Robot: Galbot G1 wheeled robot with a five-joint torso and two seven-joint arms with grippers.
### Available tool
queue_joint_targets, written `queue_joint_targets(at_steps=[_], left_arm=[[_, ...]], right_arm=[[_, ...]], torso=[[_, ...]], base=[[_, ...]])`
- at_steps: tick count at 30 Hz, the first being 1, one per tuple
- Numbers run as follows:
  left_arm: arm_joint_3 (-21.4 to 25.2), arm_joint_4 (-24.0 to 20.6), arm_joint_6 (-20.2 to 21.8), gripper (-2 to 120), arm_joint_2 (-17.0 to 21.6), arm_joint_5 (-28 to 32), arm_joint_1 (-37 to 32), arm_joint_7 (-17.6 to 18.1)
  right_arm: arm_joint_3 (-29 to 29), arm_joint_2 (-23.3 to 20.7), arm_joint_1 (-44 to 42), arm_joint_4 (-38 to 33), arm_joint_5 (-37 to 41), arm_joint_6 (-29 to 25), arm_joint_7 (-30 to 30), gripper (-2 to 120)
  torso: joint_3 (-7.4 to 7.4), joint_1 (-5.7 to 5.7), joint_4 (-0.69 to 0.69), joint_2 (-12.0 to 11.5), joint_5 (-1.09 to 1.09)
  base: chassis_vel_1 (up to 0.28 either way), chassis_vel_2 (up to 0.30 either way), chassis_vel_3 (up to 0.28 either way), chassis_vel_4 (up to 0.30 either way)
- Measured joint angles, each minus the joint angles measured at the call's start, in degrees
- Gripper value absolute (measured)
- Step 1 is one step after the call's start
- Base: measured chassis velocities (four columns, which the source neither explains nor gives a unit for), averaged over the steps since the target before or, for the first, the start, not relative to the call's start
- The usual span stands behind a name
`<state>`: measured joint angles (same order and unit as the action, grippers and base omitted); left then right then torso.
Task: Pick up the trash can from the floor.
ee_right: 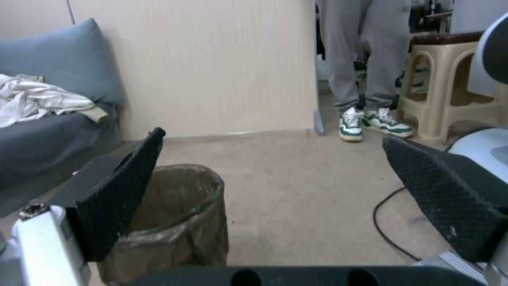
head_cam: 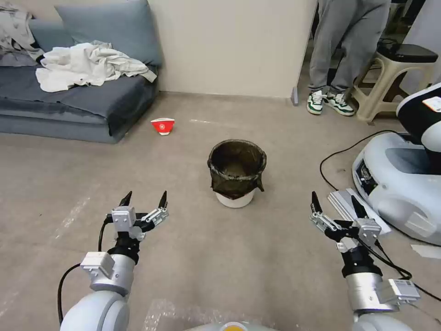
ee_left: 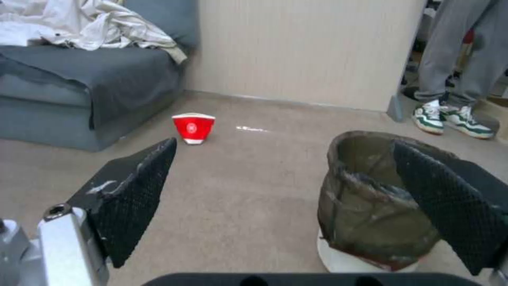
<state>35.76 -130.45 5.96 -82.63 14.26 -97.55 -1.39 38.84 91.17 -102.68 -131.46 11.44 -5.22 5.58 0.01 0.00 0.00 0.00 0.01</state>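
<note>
Your trash can (head_cam: 236,172) sits upright on the floor (head_cam: 193,248), dead centre ahead of the robot, between the two arms and a bit farther out than both. White base shows at the bottom, dark bag folded over the rim and hanging most of the way down the wall; inside looks empty as far as you can see from the head view. Left tool (head_cam: 144,199) hovers above the floor, near the can on its left side, not touching, fingers spread wide, nothing between them. Right tool (head_cam: 336,203) mirrors it on the can's right side, also spread, also holding nothing, clear of the can. In the left wrist view the can (ee_left: 370,206) stands partly behind one black textured finger (ee_left: 450,202), the other finger (ee_left: 135,198) well apart from it (bare floor in the gap). In the right wrist view the can (ee_right: 174,214) sits behind one finger (ee_right: 119,202), the other finger (ee_right: 444,198) off over open floor. Small red-and-white paper bowl (head_cam: 162,125) rests on the floor beyond the can to the left, just in front of the grey sofa (head_cam: 69,101), which has crumpled white cloth (head_cam: 87,64) on the seat. To the right: a white machine base (head_cam: 395,184) with a black cable (head_cam: 342,154) running across the floor, and a beige plastic stool (head_cam: 390,78) behind it.
</note>
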Motion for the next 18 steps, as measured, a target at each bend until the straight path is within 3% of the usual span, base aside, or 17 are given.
queue_joint_targets(at_steps=[18], left_arm=[[0.0,0.2,0.1,100,-0.1,0.0,0.2,0.1]], right_arm=[[0.1,-0.1,0.0,0.1,0.1,0.1,0.0,100]], torso=[[-0.01,0.0,0.0,0.0,-0.01]], base=[[-0.125,0.137,0.126,-0.13]])
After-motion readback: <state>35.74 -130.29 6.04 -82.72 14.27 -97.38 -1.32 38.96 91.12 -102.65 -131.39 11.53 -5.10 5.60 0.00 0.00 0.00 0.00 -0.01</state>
